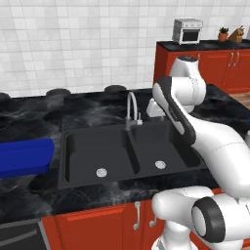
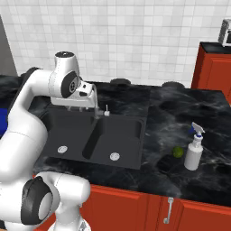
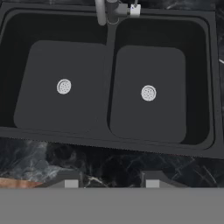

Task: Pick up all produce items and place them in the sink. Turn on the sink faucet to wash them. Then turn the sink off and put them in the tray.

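1. One sink (image 1: 73,161), with two basins and two drains.
2. One faucet (image 1: 131,108).
3. One blue tray (image 1: 24,156).
4. One green ball (image 2: 178,151).
5. One spray bottle (image 2: 194,152).
6. One toaster oven (image 1: 187,31).
7. Two fingers (image 3: 71,180).

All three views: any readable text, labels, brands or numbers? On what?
None readable.
spray bottle: white body, no label visible.
toaster oven: front panel too small and blurred to show any marks.
sink faucet and sink: no markings.
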